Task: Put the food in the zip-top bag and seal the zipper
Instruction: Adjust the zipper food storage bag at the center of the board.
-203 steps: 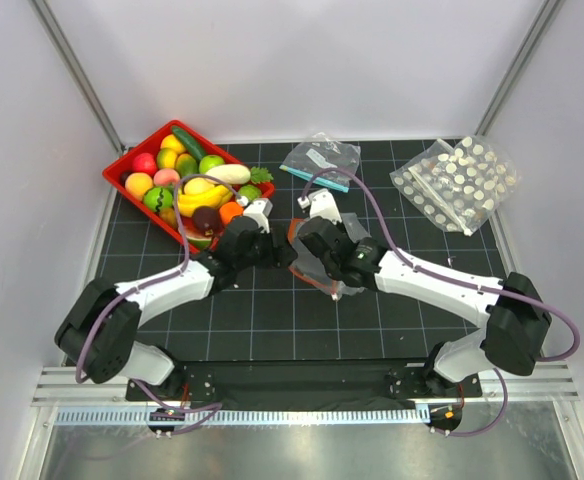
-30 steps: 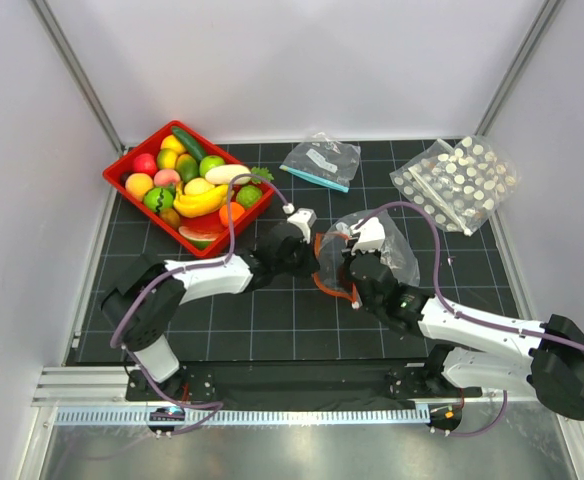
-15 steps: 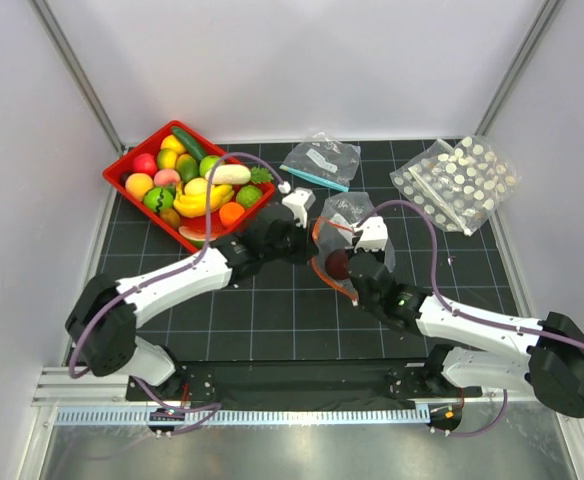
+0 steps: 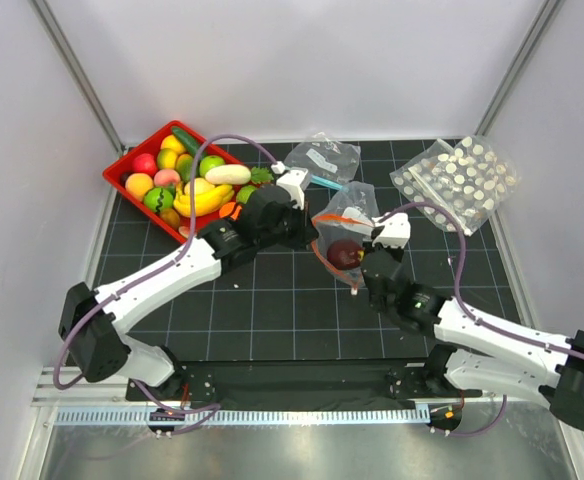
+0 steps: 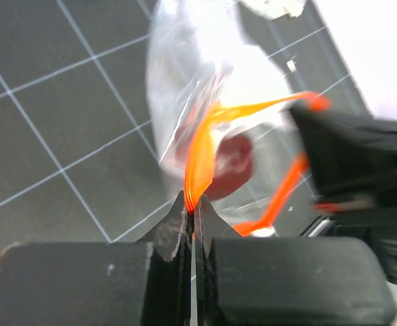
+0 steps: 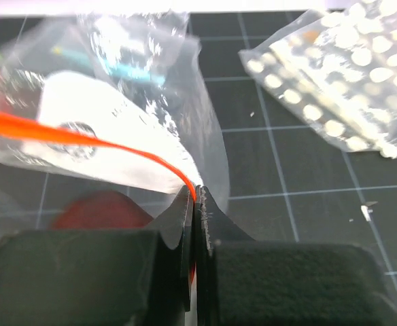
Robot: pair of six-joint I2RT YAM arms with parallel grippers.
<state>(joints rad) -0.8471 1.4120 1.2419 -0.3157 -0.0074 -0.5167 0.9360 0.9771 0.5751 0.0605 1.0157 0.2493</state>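
Observation:
The zip-top bag (image 4: 350, 204) hangs between my two grippers above the mat. Its orange-red zipper (image 4: 340, 216) is spread into an open loop around the mouth. My left gripper (image 4: 313, 228) is shut on the zipper's left end (image 5: 200, 161). My right gripper (image 4: 372, 231) is shut on the zipper's right side (image 6: 120, 146). One dark red piece of food (image 4: 344, 253) lies inside the bag, also visible through the plastic in the left wrist view (image 5: 230, 164) and the right wrist view (image 6: 95, 210). More food (image 4: 200, 190) fills the red tray (image 4: 130, 160).
A clear bag with a teal strip (image 4: 322, 158) lies behind the held bag. A white-dotted bag (image 4: 457, 180) lies at the back right, also in the right wrist view (image 6: 338, 88). White walls and metal posts border the black grid mat (image 4: 282, 310).
Both grippers have carried the bag away from the bases and a little to the right. The left arm has stretched out, and the zipper now runs straighter between them.

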